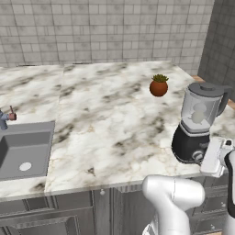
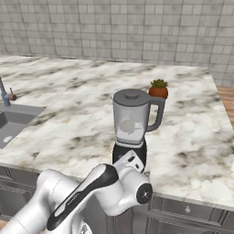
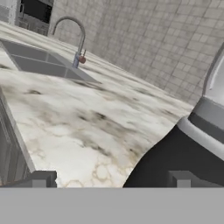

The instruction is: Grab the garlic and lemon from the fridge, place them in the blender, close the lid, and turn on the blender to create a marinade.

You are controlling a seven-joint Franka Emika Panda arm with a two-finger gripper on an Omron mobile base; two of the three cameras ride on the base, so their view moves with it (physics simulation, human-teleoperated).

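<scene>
The blender [image 2: 132, 128] is found on the marble counter [image 1: 105, 119] near its front edge, just in front of a small potted plant [image 1: 159, 85], with the sink [image 1: 23, 151] well apart to the left. The lid [image 2: 131, 96] is seated on the jar, and pale rounded contents are visible through the clear wall; whether both garlic and lemon are inside cannot be told. The step in hand is judged to be switching the blender on.

The gripper [image 3: 111, 179] is held low beside the glossy black base, jaws spread wide and holding nothing. In the hand view one fingertip is set against the base and the other over the counter. The small front knob [image 1: 198, 157] is seen on the base in the left base view, close to the hand.

It is recommended that the hand be centred on the knob before any closing, that the knob alone be engaged, and that sideways force be kept light, since the tall jar is judged liable to tip or slide.
</scene>
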